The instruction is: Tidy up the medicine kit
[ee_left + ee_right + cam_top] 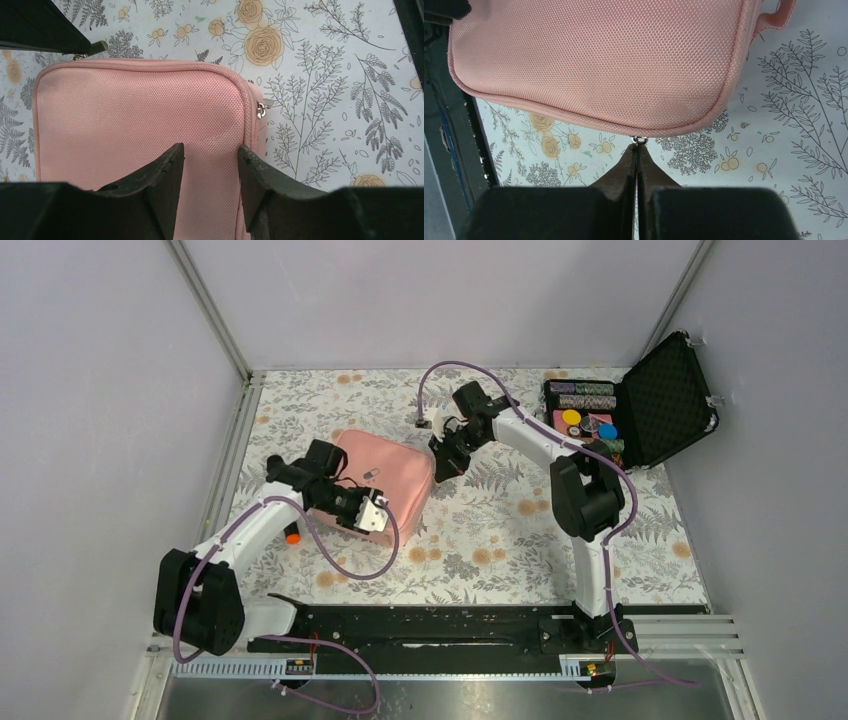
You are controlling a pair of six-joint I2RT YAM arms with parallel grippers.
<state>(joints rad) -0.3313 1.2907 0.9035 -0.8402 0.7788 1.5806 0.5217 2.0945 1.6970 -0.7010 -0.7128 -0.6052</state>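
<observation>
Right gripper [637, 147]: two fingers together, pinching the metal zip pull [639, 140] at the edge of the pink kit [599, 60]. Left gripper [210, 155]: two fingers apart, over the kit's top near its corner, holding nothing. One kit, lid down, lies centre-left on the floral cloth [500, 530], between the two arms. One black case [660, 400] stands open at back right, coloured chips inside. One small orange item [293, 537] lies beside the left arm.
</observation>
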